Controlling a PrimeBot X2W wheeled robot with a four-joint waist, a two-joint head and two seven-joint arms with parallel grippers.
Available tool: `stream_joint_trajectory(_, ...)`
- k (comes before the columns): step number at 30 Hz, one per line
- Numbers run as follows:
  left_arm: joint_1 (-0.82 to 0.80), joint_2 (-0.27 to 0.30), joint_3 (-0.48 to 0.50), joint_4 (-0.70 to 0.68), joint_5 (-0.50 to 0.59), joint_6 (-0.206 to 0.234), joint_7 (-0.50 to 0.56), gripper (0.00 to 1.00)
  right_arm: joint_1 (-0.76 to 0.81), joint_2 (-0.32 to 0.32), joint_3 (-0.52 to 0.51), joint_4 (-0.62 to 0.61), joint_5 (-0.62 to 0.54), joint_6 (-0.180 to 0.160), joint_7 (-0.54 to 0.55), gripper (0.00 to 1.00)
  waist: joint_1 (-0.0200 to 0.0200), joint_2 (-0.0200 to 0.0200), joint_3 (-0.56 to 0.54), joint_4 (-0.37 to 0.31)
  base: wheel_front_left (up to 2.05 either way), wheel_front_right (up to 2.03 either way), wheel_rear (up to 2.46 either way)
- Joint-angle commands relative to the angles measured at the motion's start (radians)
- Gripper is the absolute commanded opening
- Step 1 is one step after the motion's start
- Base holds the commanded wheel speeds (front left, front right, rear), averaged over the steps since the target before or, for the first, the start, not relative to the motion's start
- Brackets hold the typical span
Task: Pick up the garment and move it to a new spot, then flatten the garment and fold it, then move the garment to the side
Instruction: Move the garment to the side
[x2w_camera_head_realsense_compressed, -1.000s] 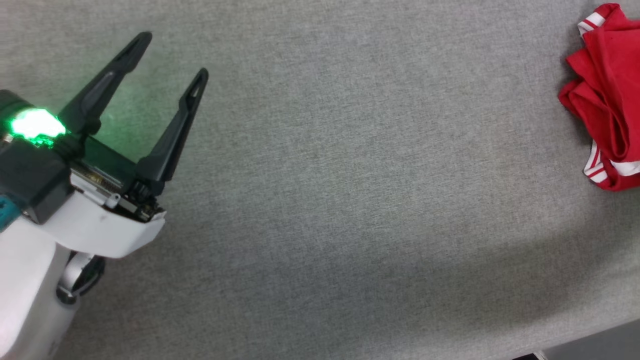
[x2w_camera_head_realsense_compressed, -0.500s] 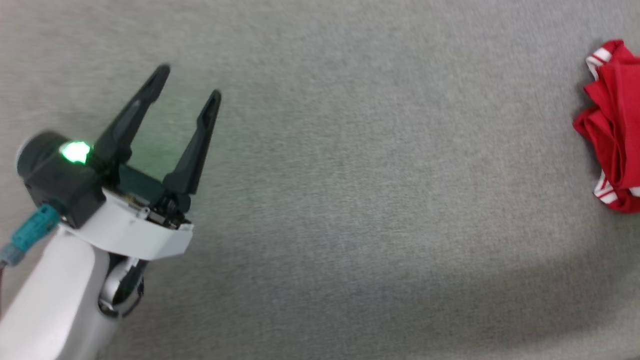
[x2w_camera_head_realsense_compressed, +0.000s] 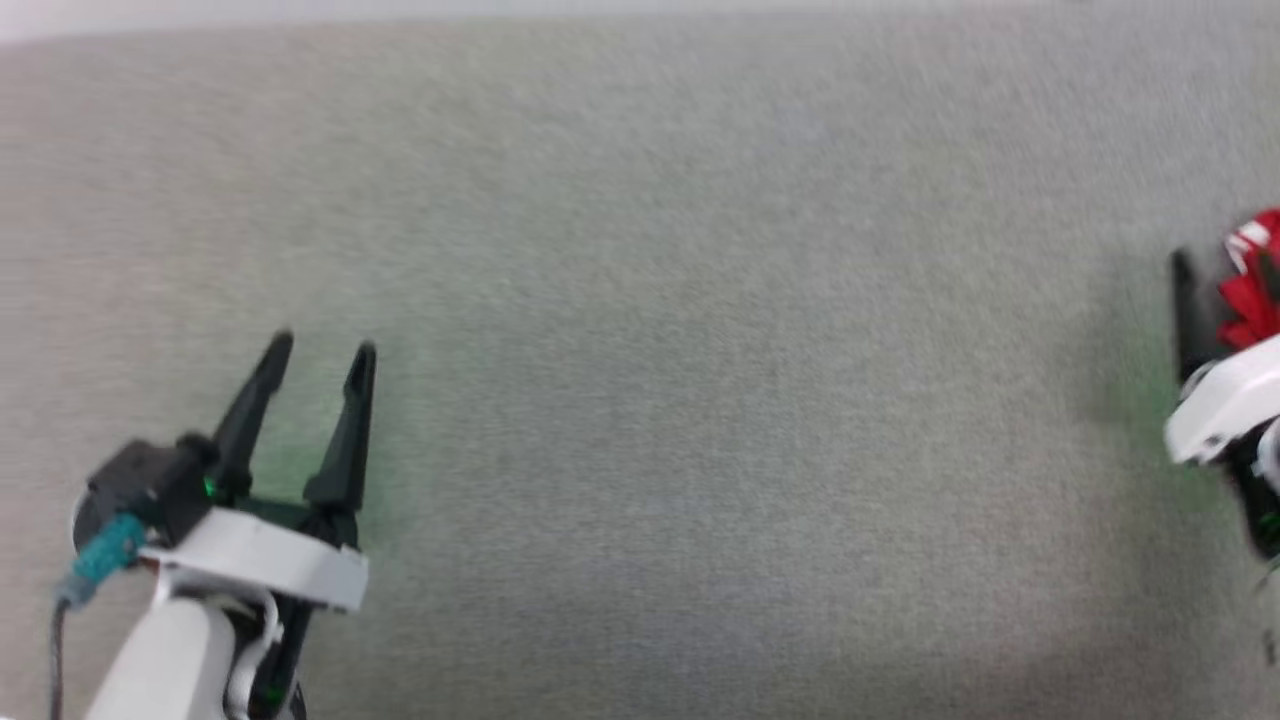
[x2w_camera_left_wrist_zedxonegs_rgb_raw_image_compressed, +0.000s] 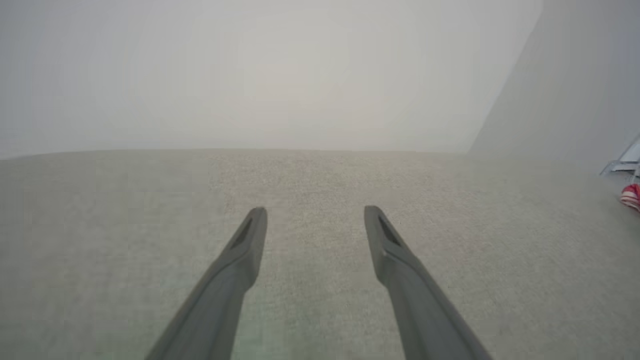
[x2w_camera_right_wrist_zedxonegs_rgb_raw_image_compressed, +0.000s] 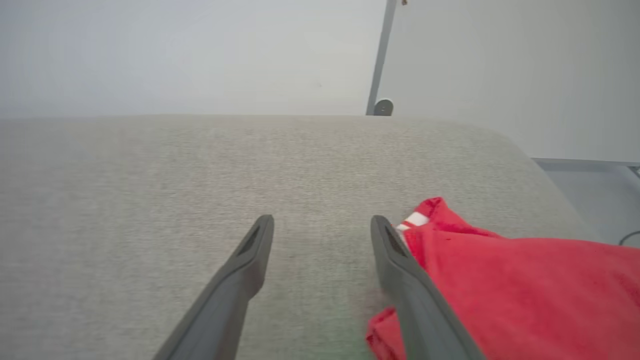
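The garment (x2w_camera_right_wrist_zedxonegs_rgb_raw_image_compressed: 505, 285), bright red with white-and-red striped trim, lies crumpled on the grey table at the far right (x2w_camera_head_realsense_compressed: 1252, 300). In the left wrist view it shows as a small red patch (x2w_camera_left_wrist_zedxonegs_rgb_raw_image_compressed: 631, 196). My right gripper (x2w_camera_right_wrist_zedxonegs_rgb_raw_image_compressed: 322, 222) stands open just left of it with an edge of the cloth showing between its fingers. The rest of the cloth lies against the outer side of its right finger. In the head view one dark finger (x2w_camera_head_realsense_compressed: 1187, 315) of that gripper rises beside the garment. My left gripper (x2w_camera_head_realsense_compressed: 322, 350) is open over bare table at the lower left, far from the garment (x2w_camera_left_wrist_zedxonegs_rgb_raw_image_compressed: 315, 212).
The grey fabric table (x2w_camera_head_realsense_compressed: 700, 350) spreads wide between the two grippers. Its far edge (x2w_camera_head_realsense_compressed: 600, 15) meets a pale wall. In the right wrist view the table's rounded right end (x2w_camera_right_wrist_zedxonegs_rgb_raw_image_compressed: 545, 165) drops to the floor, and a thin pole with a round base (x2w_camera_right_wrist_zedxonegs_rgb_raw_image_compressed: 383, 106) stands behind.
The head camera has tilted, so the whole picture has slid down. My right gripper has come into the head view at the right edge beside the garment. The left gripper stays open.
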Motion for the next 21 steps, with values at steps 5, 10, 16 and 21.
stream_joint_trajectory(5,0.057,-0.042,0.025,0.066,0.011,0.000,0.000,1.00,0.084,0.021,0.045,-0.037,0.030,-0.001,-0.025,1.00,0.0000,-0.0001,-0.137,0.104,0.00,0.00,0.00)
stream_joint_trajectory(10,0.090,-0.081,0.022,0.119,0.012,0.000,0.000,1.00,0.181,0.029,0.070,-0.072,0.059,-0.001,-0.065,1.00,0.0000,-0.0001,-0.207,0.149,0.00,0.00,0.00)
stream_joint_trajectory(16,0.145,-0.103,0.053,0.115,0.033,0.000,0.000,1.00,0.288,0.044,0.091,-0.146,0.086,-0.001,-0.091,1.00,0.0000,-0.0001,-0.268,0.167,0.00,0.00,0.00)
stream_joint_trajectory(21,0.201,-0.115,0.081,0.091,0.051,0.000,0.000,1.00,0.367,0.058,0.112,-0.226,0.095,-0.001,-0.091,1.00,0.0000,-0.0001,-0.309,0.163,0.00,0.00,0.00)
